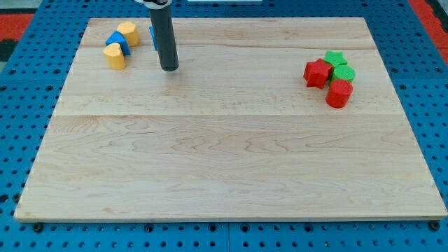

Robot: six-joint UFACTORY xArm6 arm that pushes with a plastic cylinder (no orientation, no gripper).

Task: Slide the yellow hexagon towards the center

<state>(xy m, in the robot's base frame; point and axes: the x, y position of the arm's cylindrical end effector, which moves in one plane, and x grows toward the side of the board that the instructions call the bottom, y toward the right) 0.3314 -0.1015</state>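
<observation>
Bare wooden board (224, 168) fills the view's bottom; jawless, my tip (169, 69) stands right of the yellow hexagon (127, 32).

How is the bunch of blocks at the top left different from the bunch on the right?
The left bunch is yellow and blue; the right bunch is red and green. The left bunch sits near the board's top edge, beside my tip; the right bunch lies farther down, far from it. A blue block of the left bunch is partly hidden behind the rod; the right bunch is fully visible. Both are tight clusters on the wooden board.

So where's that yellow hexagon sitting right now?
Near the view's top-left corner of the board, the yellow hexagon touches a blue block, left of my tip.
</observation>
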